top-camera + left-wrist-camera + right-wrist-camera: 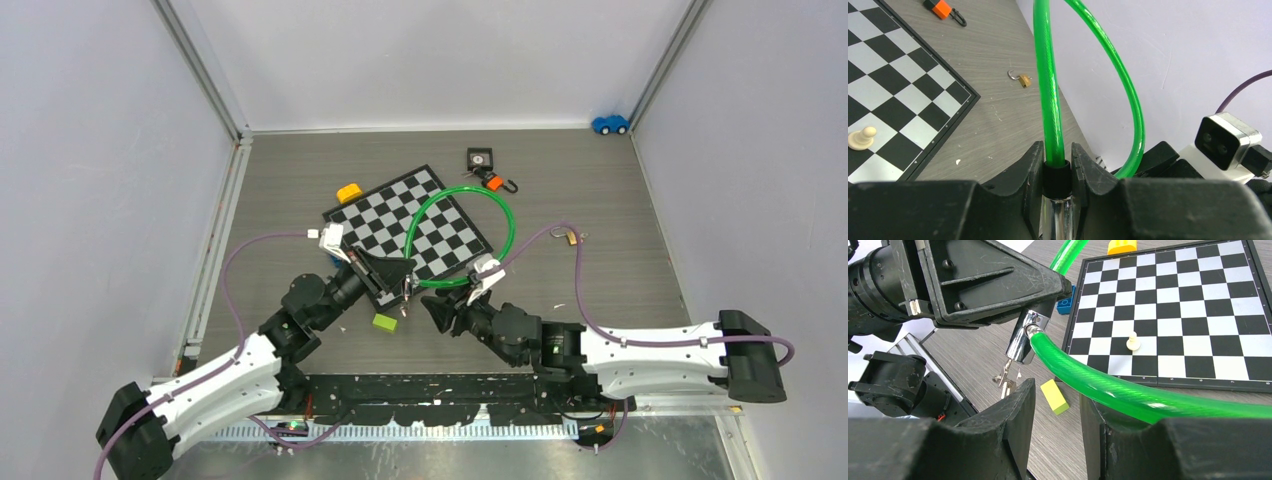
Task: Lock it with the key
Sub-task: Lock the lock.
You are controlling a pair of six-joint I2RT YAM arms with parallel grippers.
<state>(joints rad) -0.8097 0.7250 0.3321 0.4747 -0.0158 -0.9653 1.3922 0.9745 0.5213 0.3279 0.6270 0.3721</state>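
A green cable lock (505,215) loops above the chessboard. My left gripper (1056,155) is shut on its black collar and chrome lock cylinder (1020,342), holding it above the table; it also shows in the top view (405,272). A bunch of keys (1005,377) hangs from the cylinder's lower end. My right gripper (1055,395) is open just below and in front of the keys, with nothing between its jaws. The green cable (1128,392) lies across the top of its right finger. In the top view the right gripper (432,305) faces the left one closely.
The chessboard (400,215) carries a white pawn (1133,341). A yellow-green block (1054,396) lies under the grippers. A small brass padlock (570,237), an orange carabiner (494,183), a black square item (480,158), a yellow piece (348,192) and a blue toy car (610,124) lie around.
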